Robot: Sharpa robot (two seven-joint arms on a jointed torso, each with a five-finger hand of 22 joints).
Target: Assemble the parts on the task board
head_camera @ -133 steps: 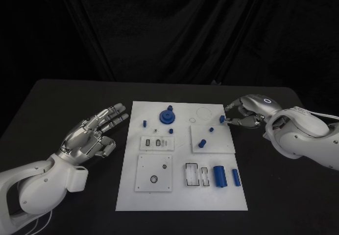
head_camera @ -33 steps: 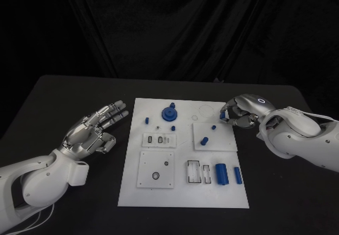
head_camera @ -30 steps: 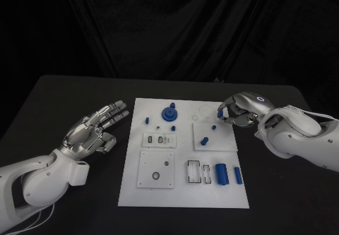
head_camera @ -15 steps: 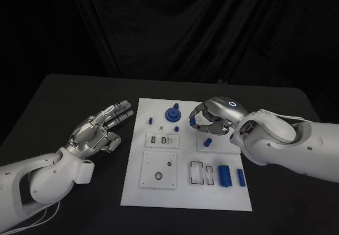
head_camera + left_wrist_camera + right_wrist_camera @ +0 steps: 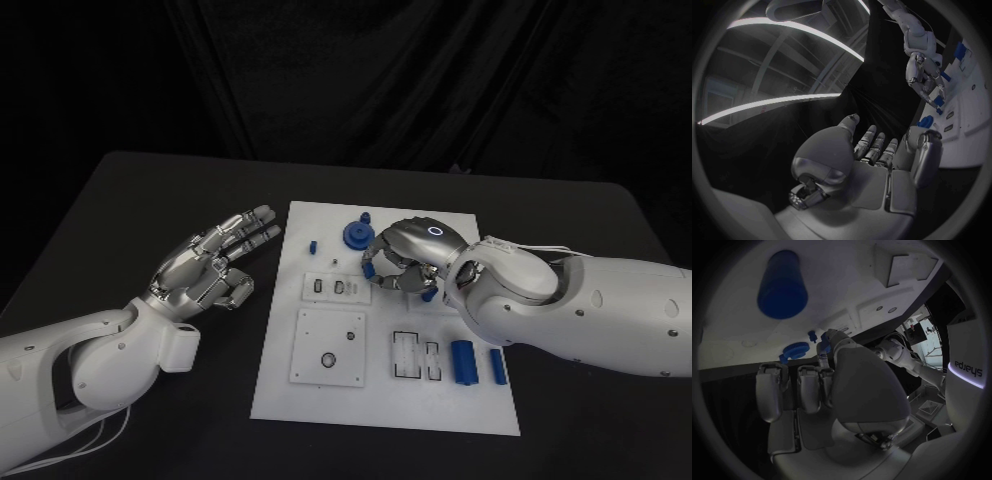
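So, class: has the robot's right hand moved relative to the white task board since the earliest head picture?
Yes. The right hand has moved from the task board's right edge inward, and now hovers over it beside the blue round part.

Task board (image 5: 387,400) mid-table (image 5: 130,200), left hand (image 5: 214,265) beside it, right hand (image 5: 407,258) over its far part, perhaps touching.

white task board (image 5: 378,400) lies flat mid-table; blue round part (image 5: 355,234) at its far end, two blue cylinders (image 5: 463,361) near right.
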